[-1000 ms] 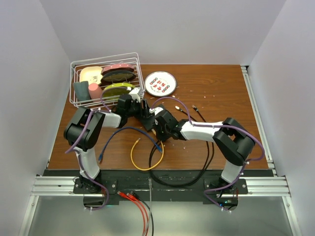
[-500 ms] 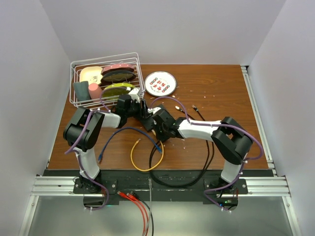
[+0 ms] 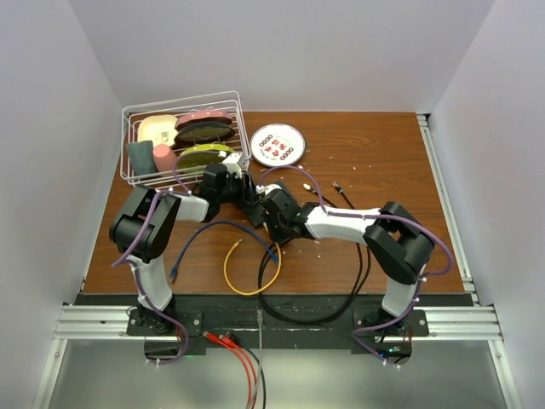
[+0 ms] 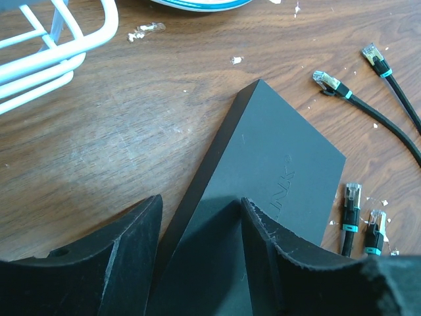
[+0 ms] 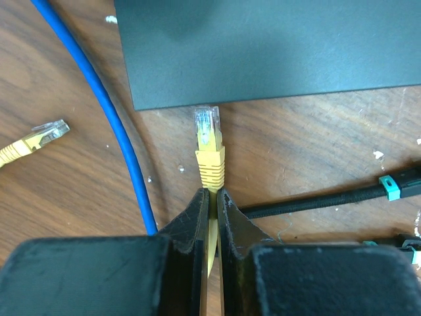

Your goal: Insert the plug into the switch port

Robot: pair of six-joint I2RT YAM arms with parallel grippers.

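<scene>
From above: shows the left gripper (image 3: 249,193) and right gripper (image 3: 269,212) nose to nose over the middle of the table (image 3: 375,162). Places the flat black box (image 3: 257,207) between them, just in front of the white wire basket (image 3: 183,128). Hard to read either claw from here.

Left wrist: straddles the near corner of the black box (image 4: 276,164) with fingers (image 4: 125,250) apart. Cannot tell whether pressing on it or merely flanking it. Shows several loose black cable ends (image 4: 352,197) on the wood beside the box.

Right wrist: pinches fingers (image 5: 194,220) together on the yellow cable (image 5: 212,232) just behind the plug (image 5: 207,131). Points the plug's clear tip at the box's (image 5: 263,46) edge, touching or just short. Cannot make out the port from this angle. Shows a blue cable (image 5: 99,105) at left.
</scene>
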